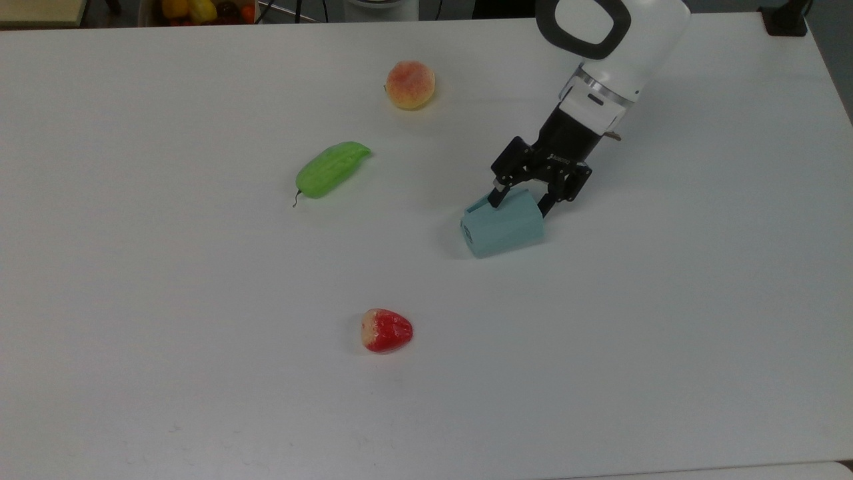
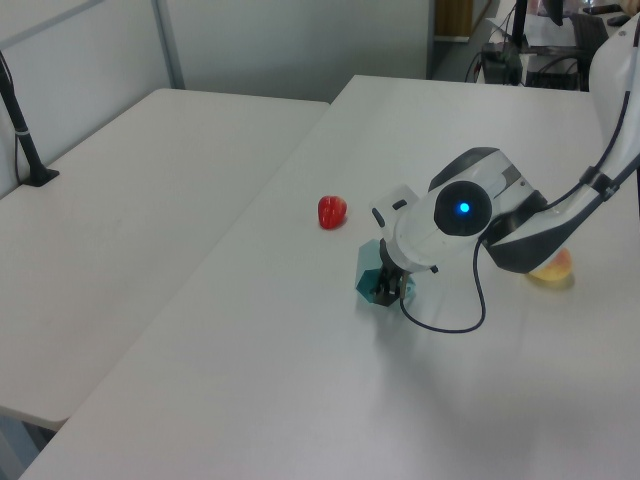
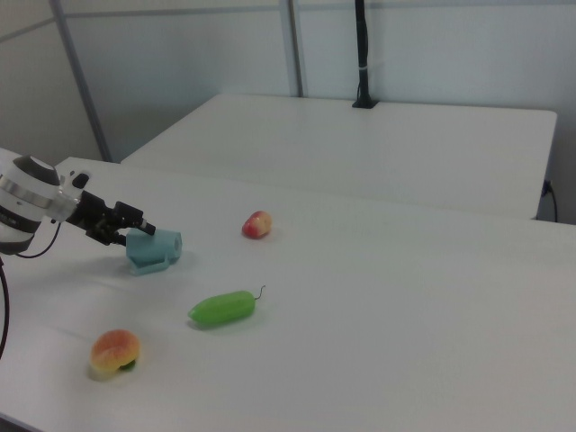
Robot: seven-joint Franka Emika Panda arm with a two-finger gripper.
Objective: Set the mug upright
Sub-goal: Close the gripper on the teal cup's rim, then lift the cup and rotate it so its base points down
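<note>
white rounded arm links, glossy shell. black oval ring marking on link above hand. silver band at wrist, white flange below, then black hand body with small white lettering. two black fingers, pale pads at tips. blue glowing light on dark round joint cap. dark grey link behind. thin black cable looping beneath wrist.

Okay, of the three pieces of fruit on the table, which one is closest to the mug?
The red strawberry-like one: in the top view it lies below the mug and to its left, nearer than the peach above or the green cucumber-shaped piece.
</note>
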